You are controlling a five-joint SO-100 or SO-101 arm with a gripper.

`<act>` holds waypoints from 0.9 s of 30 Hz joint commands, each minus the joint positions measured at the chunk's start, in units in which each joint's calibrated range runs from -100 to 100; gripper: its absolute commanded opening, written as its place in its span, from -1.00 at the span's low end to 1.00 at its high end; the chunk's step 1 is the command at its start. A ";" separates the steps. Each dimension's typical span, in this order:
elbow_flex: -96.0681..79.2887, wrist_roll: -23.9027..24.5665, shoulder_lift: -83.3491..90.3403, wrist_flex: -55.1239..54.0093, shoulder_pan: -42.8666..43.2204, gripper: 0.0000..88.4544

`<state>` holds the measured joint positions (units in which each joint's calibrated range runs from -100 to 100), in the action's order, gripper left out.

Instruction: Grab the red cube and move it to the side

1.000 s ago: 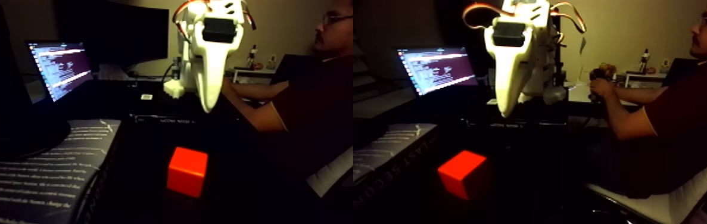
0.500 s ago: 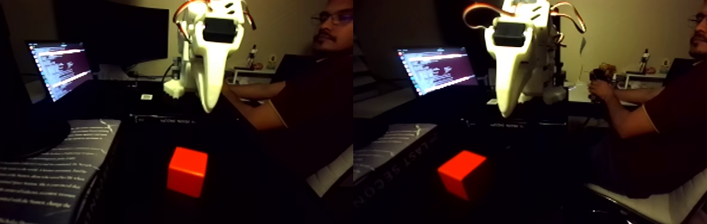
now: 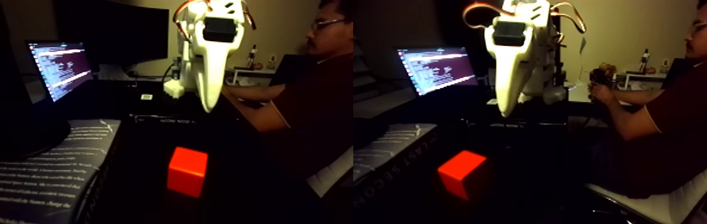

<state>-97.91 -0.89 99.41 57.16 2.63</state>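
Red-orange, the red cube [image 3: 187, 171] sits untouched on the dark desk [image 3: 239, 179], lower centre, well below the white tool [image 3: 209, 106], whose opening I cannot tell; nothing but the person's head has moved, so no grab has begun.

In the left half of the fixed view the red cube [image 3: 187, 171] sits on the table in front – gripper [image 3: 209, 106] hangs above and behind it, laptop [image 3: 60, 68] back left, person [image 3: 310, 101] right.
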 commanded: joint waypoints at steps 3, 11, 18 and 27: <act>0.27 -0.05 0.08 0.10 0.37 -0.98; 0.27 -0.11 0.00 0.02 0.37 -0.98; 1.45 -0.48 -3.28 -0.66 0.37 -0.98; 11.52 -3.34 -14.79 -0.66 0.04 -0.98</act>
<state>-91.56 -3.04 87.72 57.16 2.63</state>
